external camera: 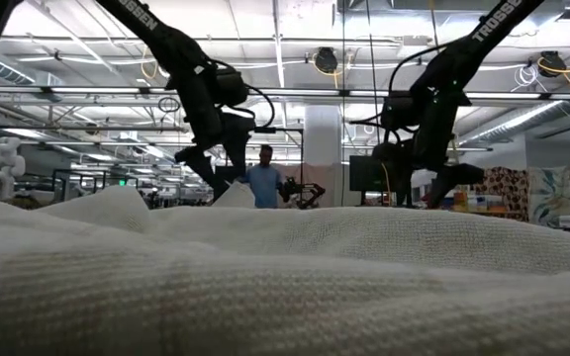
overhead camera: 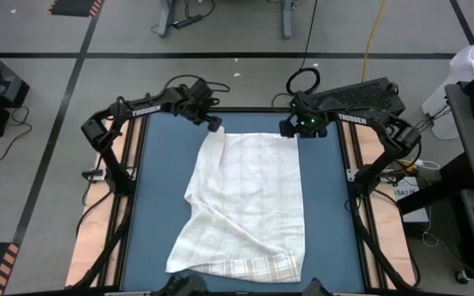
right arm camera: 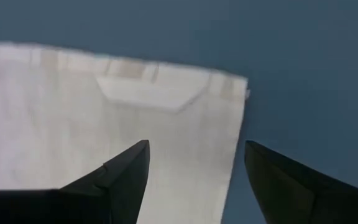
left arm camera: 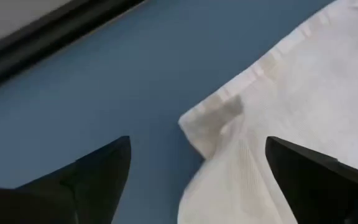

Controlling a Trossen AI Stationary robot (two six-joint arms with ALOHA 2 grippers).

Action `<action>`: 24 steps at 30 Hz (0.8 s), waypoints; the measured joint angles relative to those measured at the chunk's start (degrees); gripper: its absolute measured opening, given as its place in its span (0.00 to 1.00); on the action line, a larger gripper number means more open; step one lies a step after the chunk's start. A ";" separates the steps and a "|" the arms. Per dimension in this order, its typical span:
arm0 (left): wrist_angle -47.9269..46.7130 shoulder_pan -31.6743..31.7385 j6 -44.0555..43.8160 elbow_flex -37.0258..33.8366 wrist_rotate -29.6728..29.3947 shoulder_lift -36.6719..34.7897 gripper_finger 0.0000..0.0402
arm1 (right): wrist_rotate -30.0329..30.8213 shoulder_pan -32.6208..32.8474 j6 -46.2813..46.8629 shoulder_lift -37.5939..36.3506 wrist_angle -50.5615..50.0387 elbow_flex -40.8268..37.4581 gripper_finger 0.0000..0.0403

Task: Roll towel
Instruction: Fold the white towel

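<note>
White lettering "TROSSEN" on the left arm (overhead camera: 148, 108), seen from above; the same word, "TROSSEN", on the right arm (overhead camera: 354, 118) in that view; in the low view, partial white lettering on each arm's upper link, ending "SSEN" on one (external camera: 142, 14) and beginning "TROSSE" on the other (external camera: 496, 18); no other text legible.

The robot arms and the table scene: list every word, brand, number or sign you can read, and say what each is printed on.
"TROSSEN" – white letters on the left arm, seen from above.
"TROSSEN" – on the right arm, small and only just legible from above.
"TROSSEN" – partly cut off on both arms in the low view.
The towel bears only a plaid pattern, no text.
</note>
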 joint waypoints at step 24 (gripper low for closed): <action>5.79 0.13 5.74 -0.04 2.29 4.86 0.24 | 3.39 -0.53 -1.99 7.22 6.26 -2.20 0.22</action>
